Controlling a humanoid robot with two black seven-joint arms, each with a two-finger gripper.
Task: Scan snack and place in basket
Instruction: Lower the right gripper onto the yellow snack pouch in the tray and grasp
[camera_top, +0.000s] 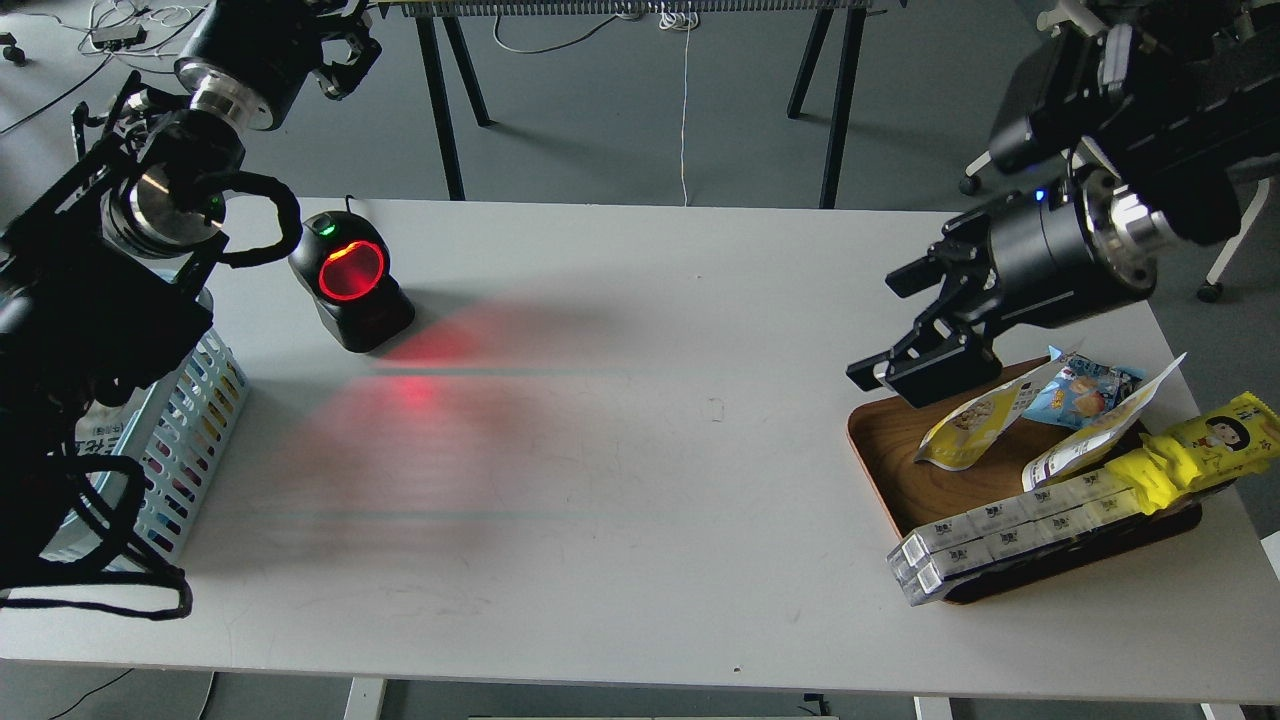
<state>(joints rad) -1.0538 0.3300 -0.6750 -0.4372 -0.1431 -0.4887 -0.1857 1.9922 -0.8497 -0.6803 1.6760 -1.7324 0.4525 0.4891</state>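
The right arm enters from the upper right, its wrist angled down and leftward. The right gripper (885, 330) hangs with its two black fingers spread apart, nothing between them. The left arm rises along the left edge; the left gripper (345, 50) sits at top, dark, its fingers indistinct.

We see the yellow-and-white snack pouch (968, 428) lying tilted on its tray; our light blue slotted basket (185, 440) sits far left.
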